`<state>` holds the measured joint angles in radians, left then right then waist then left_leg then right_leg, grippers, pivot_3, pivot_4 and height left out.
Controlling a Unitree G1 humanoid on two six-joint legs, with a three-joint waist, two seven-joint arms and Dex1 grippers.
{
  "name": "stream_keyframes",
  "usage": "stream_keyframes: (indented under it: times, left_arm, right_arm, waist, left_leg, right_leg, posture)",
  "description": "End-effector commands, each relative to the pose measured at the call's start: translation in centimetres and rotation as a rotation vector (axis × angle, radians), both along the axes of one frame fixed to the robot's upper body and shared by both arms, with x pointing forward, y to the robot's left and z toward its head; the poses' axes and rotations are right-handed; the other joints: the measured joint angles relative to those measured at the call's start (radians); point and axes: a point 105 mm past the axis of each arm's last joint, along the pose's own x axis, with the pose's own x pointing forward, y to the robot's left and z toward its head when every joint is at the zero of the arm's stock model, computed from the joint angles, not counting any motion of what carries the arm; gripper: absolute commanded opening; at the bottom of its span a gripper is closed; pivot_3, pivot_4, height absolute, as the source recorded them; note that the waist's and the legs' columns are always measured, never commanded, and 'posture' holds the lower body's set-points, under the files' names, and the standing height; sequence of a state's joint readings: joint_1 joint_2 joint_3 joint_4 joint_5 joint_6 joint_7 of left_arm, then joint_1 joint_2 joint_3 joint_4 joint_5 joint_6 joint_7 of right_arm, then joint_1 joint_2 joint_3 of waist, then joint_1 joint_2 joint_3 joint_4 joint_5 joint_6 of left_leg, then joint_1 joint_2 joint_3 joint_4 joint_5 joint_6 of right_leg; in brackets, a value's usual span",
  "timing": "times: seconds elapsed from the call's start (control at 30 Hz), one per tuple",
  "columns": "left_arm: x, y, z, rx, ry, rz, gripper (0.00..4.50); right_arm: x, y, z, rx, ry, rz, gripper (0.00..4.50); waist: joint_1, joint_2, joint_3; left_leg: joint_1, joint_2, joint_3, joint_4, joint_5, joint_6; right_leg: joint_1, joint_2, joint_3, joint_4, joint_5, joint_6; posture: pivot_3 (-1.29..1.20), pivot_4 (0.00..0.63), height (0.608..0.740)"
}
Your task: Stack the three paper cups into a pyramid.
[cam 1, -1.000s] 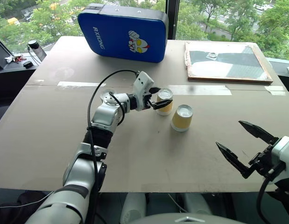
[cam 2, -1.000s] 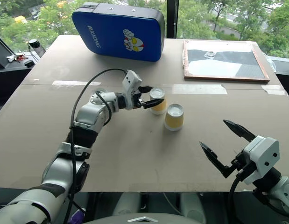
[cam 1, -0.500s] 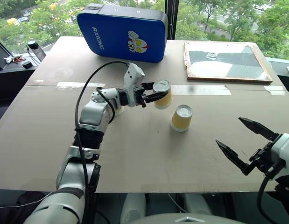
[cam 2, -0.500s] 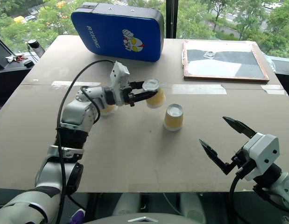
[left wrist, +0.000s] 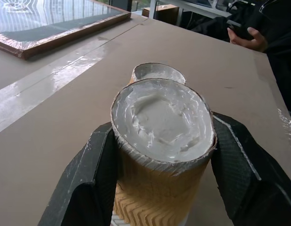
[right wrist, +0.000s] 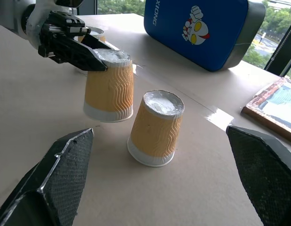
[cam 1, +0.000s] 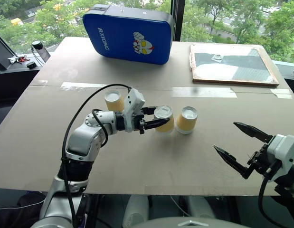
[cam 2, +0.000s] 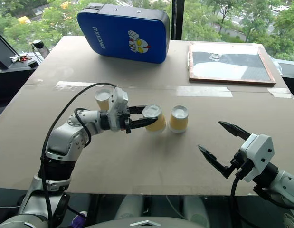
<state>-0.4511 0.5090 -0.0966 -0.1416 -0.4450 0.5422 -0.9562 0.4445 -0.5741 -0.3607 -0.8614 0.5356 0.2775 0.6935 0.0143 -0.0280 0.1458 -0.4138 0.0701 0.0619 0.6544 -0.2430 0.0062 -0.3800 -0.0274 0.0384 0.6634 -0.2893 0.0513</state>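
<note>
Left gripper (cam 1: 158, 118) jaws closed on inverted cup (cam 1: 164, 118), held clear of worktop (cam 1: 137, 161), just left of second cup (cam 1: 186, 119). Third cup (cam 1: 113, 100) far left. Right gripper (cam 1: 240, 147) jaws open, empty.

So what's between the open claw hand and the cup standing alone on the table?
Nothing: bare table lies between the right gripper and the standing cup, as the right wrist view shows.

Blue padded case (cam 1: 128, 32) and framed board (cam 1: 230, 64) on table (cam 1: 137, 161)
</note>
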Motion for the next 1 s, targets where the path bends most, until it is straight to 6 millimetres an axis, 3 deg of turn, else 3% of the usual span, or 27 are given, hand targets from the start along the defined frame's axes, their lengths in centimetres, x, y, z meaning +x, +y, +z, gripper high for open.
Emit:
stream_keyframes:
  times: [0.03, 0.43, 0.57, 0.63, 0.8, 1.0]
  left_arm:
    - [0.8, 0.0, -0.3, 0.001, -0.044, 0.052, 2.23]
    - [0.7, -0.8, -1.2, -0.059, 0.012, 0.01, 2.23]
    - [0.6, -0.4, -1.0, -0.06, -0.003, 0.023, 4.2]
    - [0.8, 0.1, -0.7, -0.06, -0.017, 0.05, 4.45]
    - [-0.2, 3.8, 0.9, -0.083, -0.052, 0.179, 4.45]
    - [-3.0, 10.3, 1.1, -0.155, -0.072, 0.47, 4.45]
  right_arm:
    - [-0.4, 0.6, 0.7, -0.004, -0.028, 0.022, 4.5]
    - [-0.6, 0.7, 0.9, -0.007, -0.028, 0.024, 4.5]
    - [-0.6, 0.9, 0.9, -0.007, -0.027, 0.04, 4.5]
    - [-0.5, 1.0, 1.0, -0.003, -0.029, 0.053, 4.5]
    - [-0.2, 1.9, 1.6, 0.016, -0.039, 0.133, 4.5]
    - [0.5, 3.5, 2.3, 0.046, -0.051, 0.295, 4.5]
  waist:
    - [-0.001, 0.0, 0.0]
    - [0.0, 0.0, 0.0]
    - [-0.001, 0.0, 0.0]
    - [-0.002, 0.0, 0.0]
    - [-0.01, 0.001, 0.0]
    - [-0.026, 0.0, -0.001]
  left_leg:
    - [0.0, 0.0, 0.0, 0.0, 0.0, 0.0]
    - [0.0, 0.0, 0.0, 0.0, 0.0, 0.0]
    - [0.0, 0.0, 0.0, 0.0, 0.0, 0.0]
    - [0.0, 0.0, 0.0, 0.0, 0.0, 0.0]
    - [0.0, 0.001, -0.001, 0.0, 0.0, 0.0]
    - [0.001, 0.002, -0.004, 0.0, 0.0, 0.0]
  right_leg:
    - [0.0, 0.0, 0.0, 0.0, 0.0, 0.0]
    - [0.0, 0.0, 0.0, 0.0, 0.0, 0.0]
    - [0.0, 0.0, 0.0, 0.0, 0.0, 0.0]
    - [0.0, 0.0, 0.0, 0.0, 0.0, 0.0]
    - [0.0, 0.001, 0.0, 0.0, 0.0, 0.0]
    - [0.0, -0.001, 0.001, 0.0, 0.0, 0.0]
  posture:
    - [0.0, 0.15, 0.74]
    - [0.0, 0.15, 0.74]
    - [0.0, 0.15, 0.74]
    - [0.0, 0.15, 0.74]
    - [0.0, 0.15, 0.74]
    - [0.0, 0.15, 0.74]
